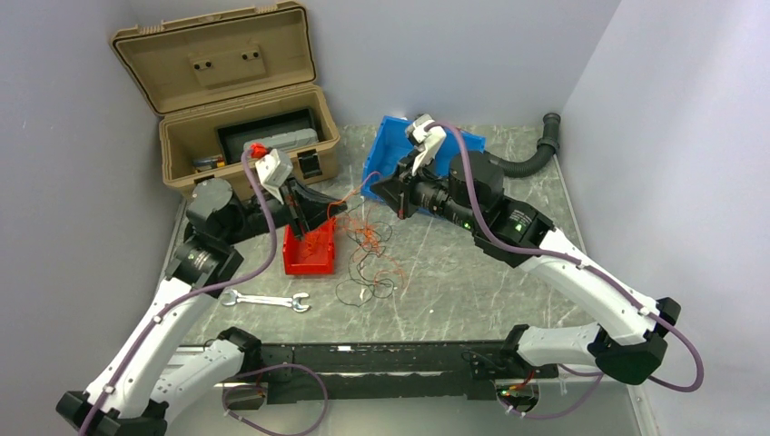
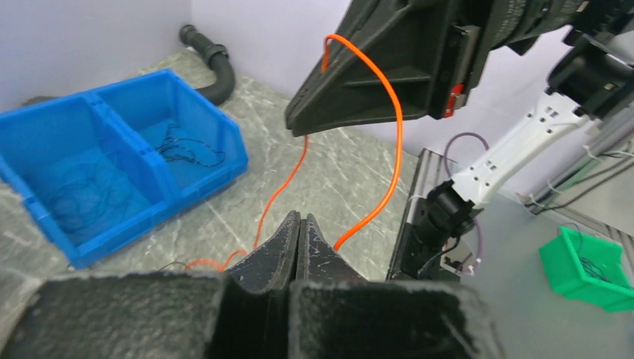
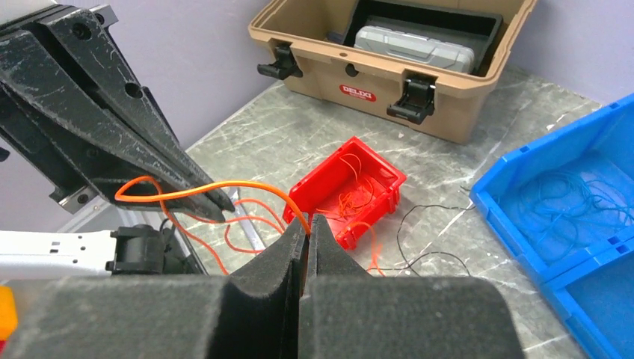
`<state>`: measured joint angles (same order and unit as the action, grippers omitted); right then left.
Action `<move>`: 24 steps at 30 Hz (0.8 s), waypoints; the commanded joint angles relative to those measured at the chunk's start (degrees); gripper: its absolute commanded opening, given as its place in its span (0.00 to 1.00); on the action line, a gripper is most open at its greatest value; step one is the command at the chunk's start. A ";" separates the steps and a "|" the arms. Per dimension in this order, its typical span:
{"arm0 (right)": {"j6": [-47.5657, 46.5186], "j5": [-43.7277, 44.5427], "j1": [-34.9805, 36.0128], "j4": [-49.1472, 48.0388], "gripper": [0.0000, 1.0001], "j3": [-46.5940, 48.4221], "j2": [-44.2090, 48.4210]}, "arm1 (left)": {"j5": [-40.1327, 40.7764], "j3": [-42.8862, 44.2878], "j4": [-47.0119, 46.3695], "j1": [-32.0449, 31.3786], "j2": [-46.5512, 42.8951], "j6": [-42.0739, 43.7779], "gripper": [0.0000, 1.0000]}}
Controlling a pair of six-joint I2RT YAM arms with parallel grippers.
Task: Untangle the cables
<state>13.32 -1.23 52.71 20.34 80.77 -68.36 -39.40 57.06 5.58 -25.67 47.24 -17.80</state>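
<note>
Two grippers meet in the air just above and right of the red bin (image 1: pixel 304 265), each with its jaws pressed together on one orange cable (image 1: pixel 354 195). The left gripper (image 1: pixel 340 210) pinches it over the bin's far right corner, the right gripper (image 1: pixel 378 188) a little farther right, and the short stretch between them bows in a loose arc. Most of the cables (image 1: pixel 370 259), orange-red and black, lie tangled on the table (image 1: pixel 472 272) just right of the bin, while a few orange strands sit inside it.
</note>
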 commanded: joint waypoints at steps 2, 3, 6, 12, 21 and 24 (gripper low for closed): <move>2.58 0.47 -0.51 -3.81 0.00 -0.69 0.61 | -9.58 -1.69 -10.16 0.19 2.67 -3.36 0.08; 2.89 -0.51 -0.69 -4.15 0.00 -0.70 0.71 | -10.03 -1.97 -10.59 0.25 3.41 -3.45 0.10; 3.65 -2.97 -1.17 -4.50 0.00 0.15 0.17 | -10.58 -2.12 -11.40 0.14 5.39 -3.51 0.23; 5.52 -6.86 -1.59 -5.22 0.00 1.30 -0.71 | -9.27 -1.61 -13.07 -0.63 8.21 -3.19 0.47; 8.06 -11.47 -2.18 -7.37 0.00 1.38 -1.65 | -8.57 1.23 -12.98 -3.33 12.26 -1.78 0.53; 8.51 -12.73 -2.49 -7.72 0.00 1.51 -1.74 | -8.50 2.22 -12.15 -3.74 13.48 -1.30 0.21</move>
<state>20.05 -11.03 50.70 16.51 79.99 -69.93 -47.31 55.77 -4.08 -28.73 59.90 -20.49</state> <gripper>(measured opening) 0.011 0.429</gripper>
